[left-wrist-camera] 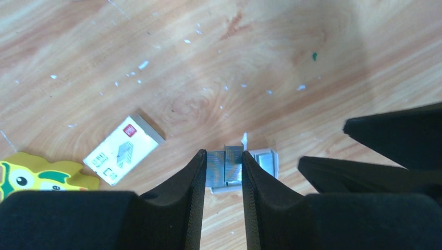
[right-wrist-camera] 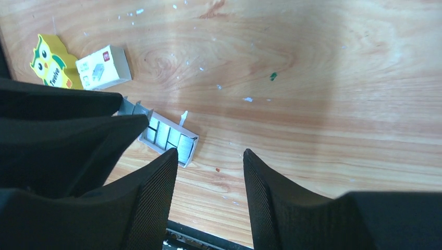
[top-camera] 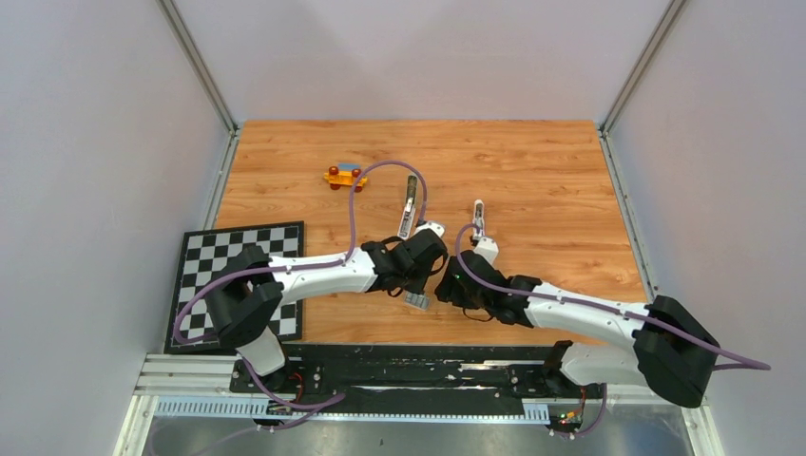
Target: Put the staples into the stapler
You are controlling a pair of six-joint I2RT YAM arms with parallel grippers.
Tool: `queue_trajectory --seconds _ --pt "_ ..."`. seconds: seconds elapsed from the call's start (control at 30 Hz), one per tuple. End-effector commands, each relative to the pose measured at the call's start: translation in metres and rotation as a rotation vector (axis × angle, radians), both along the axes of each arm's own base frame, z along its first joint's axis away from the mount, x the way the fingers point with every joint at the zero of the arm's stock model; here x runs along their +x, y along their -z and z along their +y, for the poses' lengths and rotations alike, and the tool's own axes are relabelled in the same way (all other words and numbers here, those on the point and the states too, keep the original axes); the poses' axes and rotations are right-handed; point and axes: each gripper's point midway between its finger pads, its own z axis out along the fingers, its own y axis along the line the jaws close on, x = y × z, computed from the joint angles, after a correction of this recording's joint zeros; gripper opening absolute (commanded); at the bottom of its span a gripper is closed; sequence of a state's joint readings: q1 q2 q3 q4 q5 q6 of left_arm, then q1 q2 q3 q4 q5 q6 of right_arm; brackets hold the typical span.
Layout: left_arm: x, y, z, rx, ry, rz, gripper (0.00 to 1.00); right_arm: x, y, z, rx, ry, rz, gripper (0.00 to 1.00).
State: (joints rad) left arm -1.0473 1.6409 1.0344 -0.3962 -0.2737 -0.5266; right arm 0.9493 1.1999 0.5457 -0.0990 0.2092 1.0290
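Two pincers work low over the wooden counter (left-wrist-camera: 260, 52), close together near its front edge. The left pincer (left-wrist-camera: 222, 156) is closed to a narrow gap on the staples (left-wrist-camera: 225, 166), with a black finger pressed against each side of a silver-grey ridged block. That block is held above a small open grey-white tray (left-wrist-camera: 266, 162) resting on the counter. The tray reaches past the finger on the right of the left wrist view, and the right wrist view shows more ridged blocks lined up inside it. The right pincer (right-wrist-camera: 210, 153) hangs about half open with nothing between its fingers. It is over bare wood just beside the free end of the tray, and its dark fingers fill the right side of the left wrist view. A small white box with red print (left-wrist-camera: 124, 149) lies flat near the tray, and a yellow owl figure (left-wrist-camera: 36, 179) lies just beyond it. From above, an orange toy (top-camera: 344, 176) sits far back on the counter, and a checkerboard (top-camera: 238, 261) lies at the left edge.
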Motion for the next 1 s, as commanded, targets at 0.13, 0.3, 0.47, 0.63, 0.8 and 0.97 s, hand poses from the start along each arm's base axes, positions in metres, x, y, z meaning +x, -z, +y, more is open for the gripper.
queue_trajectory --seconds 0.13,0.3,0.47,0.63,0.8,0.97 --pt "0.041 -0.007 -0.017 -0.054 -0.038 -0.057 0.30 0.003 -0.004 -0.042 -0.101 0.119 -0.074 0.54" --pt "0.054 0.009 -0.026 -0.065 -0.056 -0.047 0.31 0.005 -0.012 -0.052 -0.105 0.131 -0.123 0.53" --pt "0.055 0.019 -0.044 -0.095 -0.043 0.001 0.36 0.009 -0.023 -0.054 -0.159 0.076 -0.169 0.52" --pt "0.057 0.011 -0.044 -0.133 -0.049 -0.003 0.38 0.014 -0.032 -0.060 -0.188 0.065 -0.218 0.52" --pt "0.058 -0.006 -0.039 -0.174 -0.036 -0.003 0.38 0.012 -0.028 -0.085 -0.244 0.155 -0.163 0.49" --pt "0.051 -0.033 -0.037 -0.214 0.039 -0.041 0.40 -0.010 -0.030 -0.102 -0.266 0.255 -0.010 0.46"
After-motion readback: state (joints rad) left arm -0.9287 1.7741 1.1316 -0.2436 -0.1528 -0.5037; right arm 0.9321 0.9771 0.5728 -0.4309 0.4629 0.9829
